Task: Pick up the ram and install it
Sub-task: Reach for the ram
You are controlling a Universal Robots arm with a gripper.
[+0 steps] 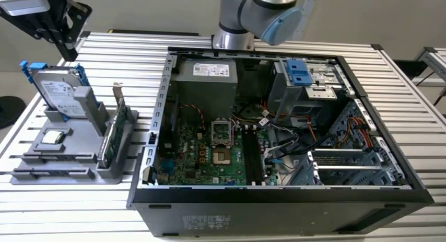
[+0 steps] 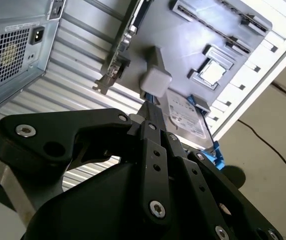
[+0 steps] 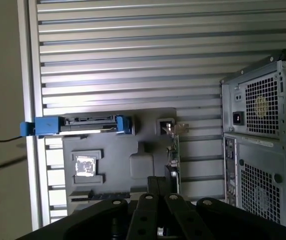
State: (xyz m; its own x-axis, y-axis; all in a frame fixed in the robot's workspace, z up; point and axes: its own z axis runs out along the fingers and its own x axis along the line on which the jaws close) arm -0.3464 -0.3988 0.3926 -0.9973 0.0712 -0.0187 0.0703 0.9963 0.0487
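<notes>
**Fig.** Risks (judged): w/ fingers pressed together, the hand (image 1: 68, 54) could not straddle the ram (image 1: 59, 157) and would strike its top edge. The green card (image 1: 117, 129), upright in the same holder (image 1: 104, 174), could be clipped or taken by mistake. The ram appears as a thin dark strip in a long holder slot beside the CPU (image 1: 54, 138). Pose: hand high above the holder, well apart from the PC case (image 1: 279, 210), nothing seen betw. its fingers.

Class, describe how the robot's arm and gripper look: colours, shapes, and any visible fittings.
The arm is a silver-grey metal tube with a rounded joint capped in light blue. The gripper is matte black, built of angular linkage bars pinned with small silver screws.
</notes>
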